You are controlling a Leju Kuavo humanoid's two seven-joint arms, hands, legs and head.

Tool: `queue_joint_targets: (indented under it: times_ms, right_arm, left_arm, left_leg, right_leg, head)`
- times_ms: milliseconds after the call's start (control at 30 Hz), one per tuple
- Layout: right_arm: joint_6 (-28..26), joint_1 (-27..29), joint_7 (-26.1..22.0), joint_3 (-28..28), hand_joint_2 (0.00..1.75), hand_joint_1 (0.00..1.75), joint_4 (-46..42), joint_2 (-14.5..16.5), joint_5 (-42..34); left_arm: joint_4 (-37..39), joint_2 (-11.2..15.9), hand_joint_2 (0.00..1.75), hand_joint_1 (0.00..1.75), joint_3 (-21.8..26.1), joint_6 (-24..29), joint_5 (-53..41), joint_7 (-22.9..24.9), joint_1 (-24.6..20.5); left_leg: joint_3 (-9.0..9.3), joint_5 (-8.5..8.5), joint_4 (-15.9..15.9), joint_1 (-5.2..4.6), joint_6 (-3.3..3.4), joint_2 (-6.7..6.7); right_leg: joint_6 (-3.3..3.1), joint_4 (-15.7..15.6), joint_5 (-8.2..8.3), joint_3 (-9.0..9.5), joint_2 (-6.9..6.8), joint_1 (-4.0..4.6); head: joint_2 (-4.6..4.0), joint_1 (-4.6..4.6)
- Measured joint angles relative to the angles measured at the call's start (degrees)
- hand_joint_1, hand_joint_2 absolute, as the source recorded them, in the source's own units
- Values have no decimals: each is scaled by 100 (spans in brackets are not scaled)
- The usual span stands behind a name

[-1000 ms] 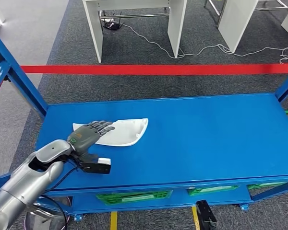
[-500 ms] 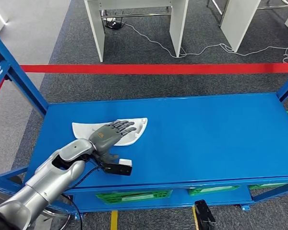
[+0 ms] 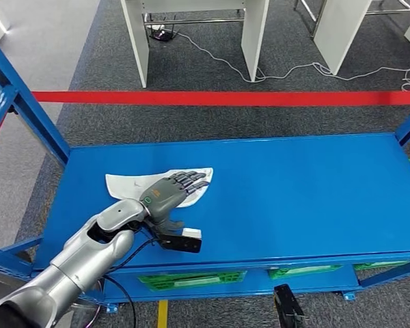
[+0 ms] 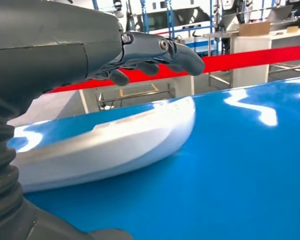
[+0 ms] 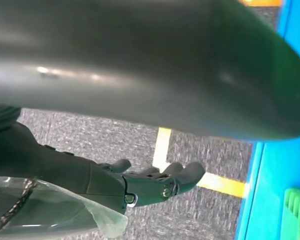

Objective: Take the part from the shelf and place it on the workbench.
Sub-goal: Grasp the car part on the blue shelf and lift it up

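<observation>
A flat white plastic part [image 3: 124, 185] lies on the blue shelf deck [image 3: 296, 198], left of centre, its tapered end pointing right. My left hand [image 3: 171, 191] reaches over the right half of the part with its fingers stretched out flat. In the left wrist view the fingers [image 4: 156, 50] hover just above the part [image 4: 114, 140] with a gap under them, and nothing is gripped. My right hand [image 5: 141, 182] hangs beside the shelf over the carpet, fingers loosely extended and holding nothing.
Blue uprights [image 3: 27, 109] frame the shelf at the left and right ends. Green bins [image 3: 193, 280] sit on the level below. Beyond the shelf run a red barrier tape [image 3: 219, 98], white table legs [image 3: 136, 41] and loose cables [image 3: 306, 68].
My left hand has slid to the right along the part, from its left-middle toward its tapered end. The part itself has not moved.
</observation>
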Motion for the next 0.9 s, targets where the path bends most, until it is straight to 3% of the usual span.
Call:
queue_joint_targets:
  times_ms: [67, 167, 233, 267, 333, 367, 433, 467, 500, 567, 600, 667, 700, 733, 767, 800, 833, 900]
  right_arm:
    - [-16, -4, -1, 2, 0, 0, 0, 5, -16]
    - [-31, 6, -4, 2, 0, 0, 0, 3, -39]
    - [-32, 31, -4, 1, 0, 0, 0, 3, -57]
    - [-33, 38, -4, 1, 0, 0, 0, 2, -67]
    - [-37, 31, -8, -1, 0, 0, 0, -3, -81]
    - [-39, 24, -11, -1, 0, 0, 0, -7, -87]
    - [-43, 27, -17, -1, 0, 0, 0, -10, -102]
    - [-46, 36, -20, -1, 0, 0, 0, -10, -110]
    - [-48, 47, -23, -1, 0, 0, 0, -10, -116]
    - [-56, 54, -37, -4, 0, 0, -1, -14, -132]
    - [-60, 51, -46, -5, 0, 0, -2, -17, -144]
    - [-66, 53, -61, -8, 0, 0, -2, -21, -170]
    - [-66, 62, -65, -8, 0, 0, -2, -22, -179]
    - [-65, 71, -67, -9, 0, 0, -2, -22, -184]
    - [-66, 80, -68, -10, 0, 0, -2, -23, -186]
    - [-66, 84, -68, -10, 0, 0, -2, -24, -189]
    - [-66, 85, -69, -11, 0, 0, -2, -24, -190]
    - [-66, 81, -72, -11, 0, 0, -2, -24, -191]
  left_arm:
    - [25, -19, 175, 0, 4, 27, -1, 22, -4]
    - [97, -26, 175, 0, 9, 82, 1, 58, 21]
    - [171, -17, 175, 0, 17, 95, 2, 65, 65]
    - [210, -10, 175, 0, 27, 97, 4, 63, 80]
    - [275, 3, 175, 1, 60, 100, 11, 57, 90]
    - [306, 13, 175, 15, 86, 103, 20, 55, 88]
    - [369, 37, 175, 94, 148, 106, 46, 55, 84]
    - [405, 51, 175, 137, 179, 104, 63, 55, 83]
    - [440, 66, 175, 166, 209, 99, 79, 54, 82]
    - [511, 99, 175, 175, 271, 86, 106, 40, 82]
    - [544, 118, 175, 175, 298, 71, 116, 25, 83]
    - [608, 154, 175, 175, 332, 30, 133, -8, 103]
    - [635, 173, 175, 175, 341, 9, 138, -18, 121]
    - [655, 188, 175, 175, 347, -3, 141, -24, 140]
    - [670, 203, 175, 175, 359, -10, 146, -27, 151]
    - [679, 213, 175, 175, 374, -11, 150, -28, 152]
    - [684, 220, 175, 175, 391, -9, 154, -29, 142]
    - [688, 232, 175, 175, 421, -6, 161, -30, 107]
  left_leg:
    - [37, 38, -76, 30, 41, 3]
    - [52, 55, -106, 38, 76, 8]
    - [50, 52, -100, 32, 80, 8]
    - [50, 47, -92, 32, 77, 6]
    - [51, 25, -62, 35, 51, 2]
    - [38, 8, -30, 24, 26, -1]
    - [12, -6, 10, -1, -26, -4]
    - [3, -4, 19, -10, -47, -5]
    - [3, -4, 17, -7, -67, -4]
    - [-45, -115, 153, 7, -123, -1]
    - [-138, -258, 379, 18, -159, 2]
    - [-460, -634, 1125, 40, -216, 5]
    - [-617, -764, 1476, 48, -228, 5]
    - [-702, -790, 1665, 51, -230, 5]
    - [-682, -698, 1623, 52, -221, 5]
    - [-554, -512, 1355, 52, -202, 5]
    - [-355, -288, 937, 49, -171, 5]
    - [-16, -48, 229, 27, -111, 4]
  right_leg:
    - [51, 154, -126, -80, -3, 0]
    - [96, 1132, -589, -539, -3, -3]
    - [119, 1537, -652, -751, -5, -8]
    - [125, 1429, -529, -711, -5, -10]
    - [123, 733, -159, -382, -7, -19]
    - [111, 378, -46, -196, -4, -19]
    - [63, 48, -8, -8, 3, -14]
    - [30, 32, -18, 14, 8, -6]
    - [-7, 36, -9, 10, 8, -12]
    - [-77, 21, 8, 17, 5, -29]
    - [-105, 12, 15, 21, 2, -40]
    - [-134, 13, 16, 21, -2, -38]
    - [-135, 14, 15, 21, -3, -37]
    - [-135, 15, 15, 21, -3, -36]
    - [-135, 15, 15, 25, -2, -35]
    - [-134, 16, 14, 32, -1, -33]
    - [-130, 16, 13, 41, 0, -31]
    - [-100, 20, 10, 40, -1, -13]
  head:
    - [0, 10]
    - [0, 34]
    - [0, 34]
    - [0, 35]
    - [0, 37]
    - [0, 39]
    - [0, 38]
    - [0, 38]
    - [0, 37]
    - [0, 28]
    - [0, 20]
    - [0, 4]
    - [0, 5]
    - [0, 4]
    - [0, 3]
    - [0, 3]
    - [0, 3]
    - [0, 7]
